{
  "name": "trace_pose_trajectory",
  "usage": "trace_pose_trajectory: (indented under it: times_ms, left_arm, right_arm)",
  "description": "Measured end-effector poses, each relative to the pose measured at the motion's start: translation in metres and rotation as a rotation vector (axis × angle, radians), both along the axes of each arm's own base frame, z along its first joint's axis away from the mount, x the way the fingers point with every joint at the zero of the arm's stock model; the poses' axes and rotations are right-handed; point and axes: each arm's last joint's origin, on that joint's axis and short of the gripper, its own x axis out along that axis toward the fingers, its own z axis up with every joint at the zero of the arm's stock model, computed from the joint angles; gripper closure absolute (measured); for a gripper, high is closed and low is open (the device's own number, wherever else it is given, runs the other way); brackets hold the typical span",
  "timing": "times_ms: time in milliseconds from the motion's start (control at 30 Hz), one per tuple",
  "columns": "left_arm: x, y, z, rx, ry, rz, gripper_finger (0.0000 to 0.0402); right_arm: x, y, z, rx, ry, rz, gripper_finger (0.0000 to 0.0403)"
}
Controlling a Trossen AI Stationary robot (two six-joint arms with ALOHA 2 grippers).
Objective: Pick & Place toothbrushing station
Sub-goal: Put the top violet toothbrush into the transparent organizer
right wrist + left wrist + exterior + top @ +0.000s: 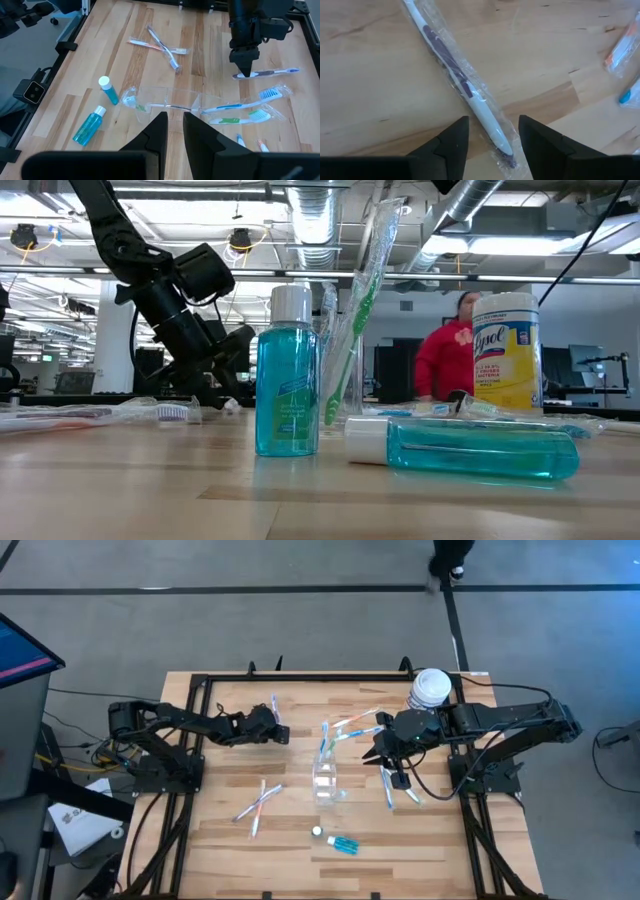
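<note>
A wrapped toothbrush (465, 87) with a white and purple handle lies flat on the wooden table. My left gripper (493, 121) is low over its near end, open, with one finger on either side of the handle and no contact that I can see. It is left of centre in the high view (282, 730). The clear tumbler (325, 780) stands mid-table with toothbrushes upright in it (350, 320). My right gripper (174, 120) hangs above the table right of the tumbler (378, 753), a narrow gap between its fingers and nothing in it.
Other wrapped toothbrushes lie right of the tumbler (240, 112), beyond it (355, 723) and at the near left (258, 802). One small blue bottle (287, 380) stands near the front, another (470, 448) lies beside it. A yellow white-lidded container (430, 688) stands far right. A person in red (445, 360) is behind the table.
</note>
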Motion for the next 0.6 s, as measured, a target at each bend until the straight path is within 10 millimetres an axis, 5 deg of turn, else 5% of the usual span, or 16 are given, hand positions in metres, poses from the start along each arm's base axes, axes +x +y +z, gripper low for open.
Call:
trace_pose_trajectory:
  times_ms: [600]
  left_arm:
    - [0.0049, 0.0026, -0.0098, -0.01, -0.007, 0.029, 0.0237]
  right_arm:
    - [0.0002, -0.0001, 0.0005, 0.001, -0.005, 0.0, 0.0351]
